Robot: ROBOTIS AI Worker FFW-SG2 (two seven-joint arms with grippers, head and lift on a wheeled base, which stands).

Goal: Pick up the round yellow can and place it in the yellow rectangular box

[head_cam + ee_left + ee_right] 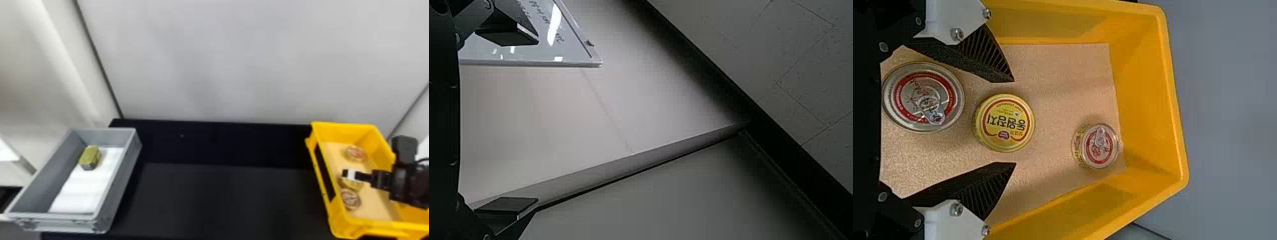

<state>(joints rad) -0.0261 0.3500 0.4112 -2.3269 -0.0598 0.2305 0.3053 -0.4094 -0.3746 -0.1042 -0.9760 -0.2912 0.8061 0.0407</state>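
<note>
Right gripper [345, 173] is hovering with fingers spread.
A round yellow metal can [1005, 122] is sitting beneath it in the yellow rectangular plastic box [343, 126].

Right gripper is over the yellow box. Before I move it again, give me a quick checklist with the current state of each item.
1. Right gripper open: ok, fingers well apart.
2. Round yellow can inside the yellow rectangular box: ok, lid up on the brown liner.
3. Can free of both fingers: ok, a gap shows on each side.
4. Fingers clear of the larger pull-tab can: cannot tell, one finger passes very close to its rim.
5. Fingertip height above the liner: cannot tell.
6. Left gripper empty: ok, nothing between its fingers.
</note>
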